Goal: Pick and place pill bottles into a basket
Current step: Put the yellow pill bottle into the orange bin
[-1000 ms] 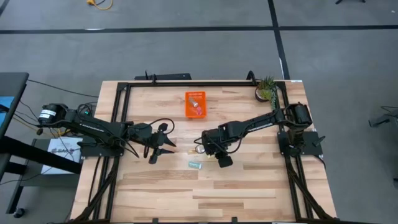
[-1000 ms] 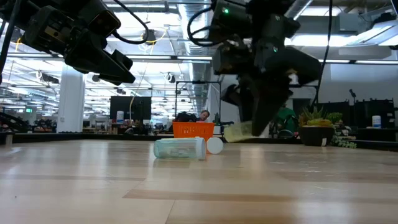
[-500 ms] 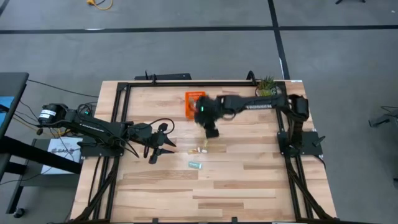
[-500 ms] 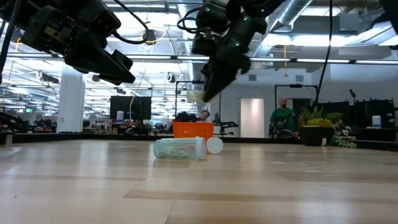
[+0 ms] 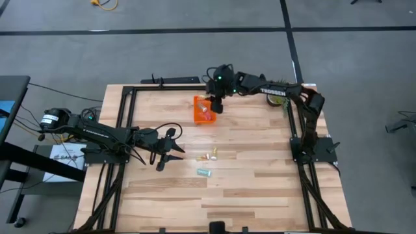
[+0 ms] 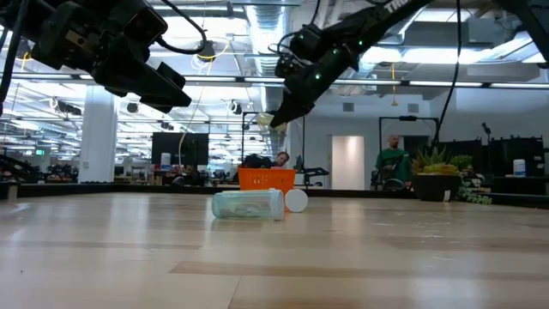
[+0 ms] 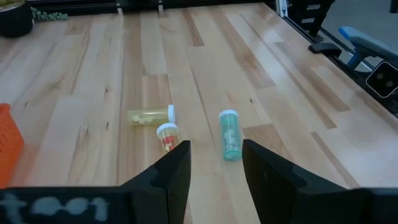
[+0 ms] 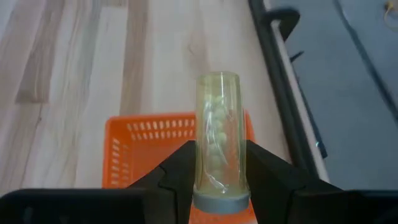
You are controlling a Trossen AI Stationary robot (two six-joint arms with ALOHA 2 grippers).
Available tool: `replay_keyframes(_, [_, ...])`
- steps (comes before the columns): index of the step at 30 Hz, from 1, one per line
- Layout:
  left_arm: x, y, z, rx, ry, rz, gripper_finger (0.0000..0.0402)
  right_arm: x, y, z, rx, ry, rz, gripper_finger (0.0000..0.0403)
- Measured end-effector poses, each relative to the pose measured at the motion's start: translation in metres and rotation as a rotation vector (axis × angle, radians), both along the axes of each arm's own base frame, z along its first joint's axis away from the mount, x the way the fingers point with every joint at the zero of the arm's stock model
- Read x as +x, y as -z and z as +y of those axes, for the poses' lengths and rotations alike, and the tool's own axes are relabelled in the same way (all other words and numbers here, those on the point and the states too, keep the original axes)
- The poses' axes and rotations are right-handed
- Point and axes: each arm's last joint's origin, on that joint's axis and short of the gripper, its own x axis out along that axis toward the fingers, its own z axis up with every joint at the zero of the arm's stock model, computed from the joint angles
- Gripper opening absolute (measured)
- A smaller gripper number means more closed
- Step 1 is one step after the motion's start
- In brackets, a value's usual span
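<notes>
Yellowish and see-through, a pill bottle (image 8: 217, 134) is sitting clamped between the two dark fingers of your right pincer (image 8: 217, 180), its grey cap toward the wrist and pale pills showing inside. That pincer (image 5: 216, 104) is hanging in the air over the far edge of the orange basket (image 5: 203, 110), which is sitting near the back of the wooden surface (image 5: 260, 188); a pinkish-white bottle (image 5: 207, 111) is lying inside the basket.

Toward the middle of the surface, three more bottles are lying on their sides. A yellowish bottle (image 7: 149, 116) and a small bottle with red contents (image 7: 166, 135) are touching each other, and a pale teal-green bottle (image 7: 229, 134) is lying just beside them, nearer the front edge.

Your left pincer (image 5: 170, 153) is waiting above the surface, left of those three bottles, its fingers (image 7: 175, 171) spread apart and gripping nothing. A small green potted plant (image 5: 278, 93) is standing at the back right corner.
</notes>
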Motion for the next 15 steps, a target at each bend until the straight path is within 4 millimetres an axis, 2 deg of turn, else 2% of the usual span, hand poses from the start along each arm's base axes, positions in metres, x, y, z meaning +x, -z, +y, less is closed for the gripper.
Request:
replay_keyframes(4, [0.000,0.000,0.000,0.001,-0.001,0.000,0.0135,-0.002,0.003,-0.008,0.018,0.010,-0.007,0.0119])
replay_keyframes(9, [0.000,0.000,0.000,0.001,-0.001,-0.001,0.0135,0.004,0.016,-0.007,0.052,-0.012,0.004,0.0119])
replay_keyframes(15, [0.000,0.000,0.000,0.002,-0.003,-0.001,0.0135,0.014,0.040,-0.011,0.060,-0.017,0.049,0.0119])
